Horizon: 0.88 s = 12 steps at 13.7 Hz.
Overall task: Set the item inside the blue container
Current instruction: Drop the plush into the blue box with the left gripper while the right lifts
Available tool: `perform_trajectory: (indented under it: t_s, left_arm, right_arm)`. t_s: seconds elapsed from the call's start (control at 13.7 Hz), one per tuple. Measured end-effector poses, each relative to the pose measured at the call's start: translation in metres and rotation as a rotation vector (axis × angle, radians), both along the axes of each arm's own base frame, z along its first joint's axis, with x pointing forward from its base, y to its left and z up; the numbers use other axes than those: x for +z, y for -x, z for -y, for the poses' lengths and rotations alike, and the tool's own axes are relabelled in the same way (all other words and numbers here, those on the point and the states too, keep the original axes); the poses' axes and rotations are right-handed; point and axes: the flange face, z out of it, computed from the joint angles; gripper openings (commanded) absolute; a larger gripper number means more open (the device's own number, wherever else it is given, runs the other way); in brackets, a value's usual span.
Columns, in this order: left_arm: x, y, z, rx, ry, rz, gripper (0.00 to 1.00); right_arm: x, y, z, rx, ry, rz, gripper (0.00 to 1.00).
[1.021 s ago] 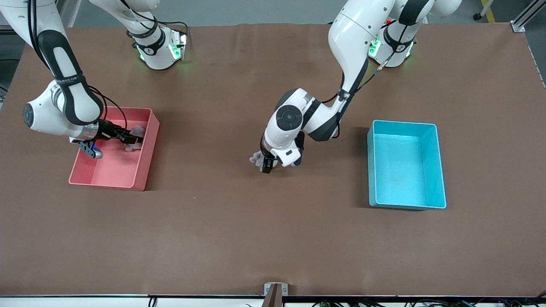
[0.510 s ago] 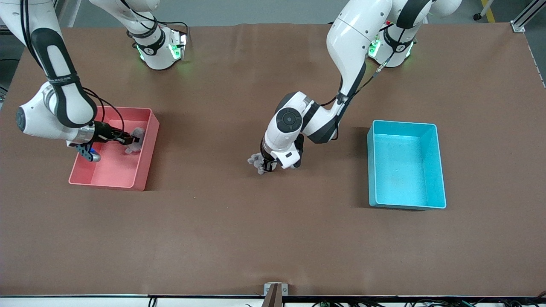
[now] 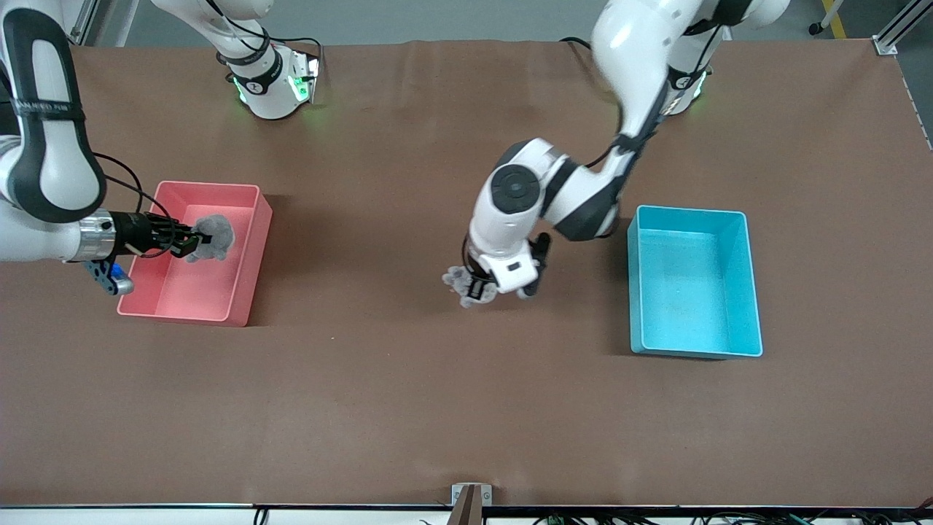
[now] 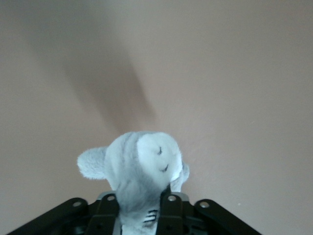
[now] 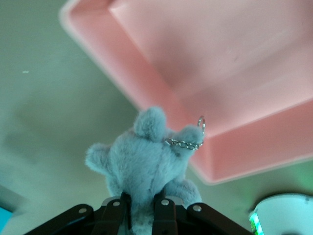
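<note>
A: Two plush toys are up off the table (image 3: 379,408), one in each end effector.

B: Which arm has which?

A: The left end effector (image 3: 477,290) hangs over the bare middle of the table, clamped on a grey-and-white plush toy (image 3: 461,281). In the left wrist view the fingers (image 4: 168,208) press in on the toy's lower body, and its white face (image 4: 159,161) with thin dark stitched lines points toward the wrist.

B: And the other arm?

A: The right end effector (image 3: 191,240) is closed on a grey fuzzy plush toy (image 3: 213,237), above the pink bin (image 3: 244,292). The right wrist view shows that toy (image 5: 146,164) gripped at its base, with a small metal chain and ring (image 5: 188,142) hanging off it and the pink bin's (image 5: 122,73) open inside below.

B: Where is the blue container?

A: The blue container (image 3: 754,292) sits on the table toward the left arm's end, open side up, with nothing visible inside. It is well apart from the left end effector and its toy, with bare table between them.

B: How do the two bins lie against each other?

A: They sit about equally near the front camera, the pink bin toward the right arm's end, well apart from the blue one.
</note>
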Motion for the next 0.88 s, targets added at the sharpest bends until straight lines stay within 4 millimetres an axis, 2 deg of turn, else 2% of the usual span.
perform_trajectory:
  t_s: [0.07,0.15,0.22,0.29,0.51,0.66,0.73,0.8,0.88]
  left_arm:
    - [0.029,-0.011,-0.032,-0.045,-0.011,-0.003,0.0]
    - [0.048,-0.021,-0.064,-0.091,-0.023,-0.009,0.0]
    - [0.056,-0.028,-0.095,-0.144,-0.037,-0.019,0.0]
    - [0.054,-0.035,-0.127,-0.205,-0.052,-0.034,0.0]
    - [0.024,-0.051,-0.231,-0.377,-0.084,-0.097,0.0]
    - [0.003,-0.055,-0.294,-0.463,-0.099,-0.137,0.0]
    - [-0.008,-0.054,-0.32,-0.506,-0.112,-0.16,0.0]
    - [-0.021,-0.053,-0.346,-0.542,-0.118,-0.187,0.03]
    - [-0.034,-0.05,-0.373,-0.57,-0.109,-0.215,0.2]
  right_arm:
    - [0.014,-0.007,-0.024,-0.021,0.027,-0.014,0.02]
    - [0.021,-0.012,-0.054,-0.04,0.054,-0.029,0.02]
    - [0.023,-0.013,-0.085,-0.061,0.078,-0.04,0.02]
    - [0.023,-0.015,-0.12,-0.094,0.101,-0.041,0.02]
    - [0.022,-0.013,-0.234,-0.208,0.163,0.012,0.02]
    - [0.006,-0.003,-0.311,-0.286,0.194,0.059,0.02]
    - [-0.008,0.003,-0.342,-0.316,0.204,0.076,0.02]
    - [-0.025,0.008,-0.368,-0.343,0.214,0.089,0.02]
    - [-0.042,0.011,-0.39,-0.371,0.224,0.099,0.02]
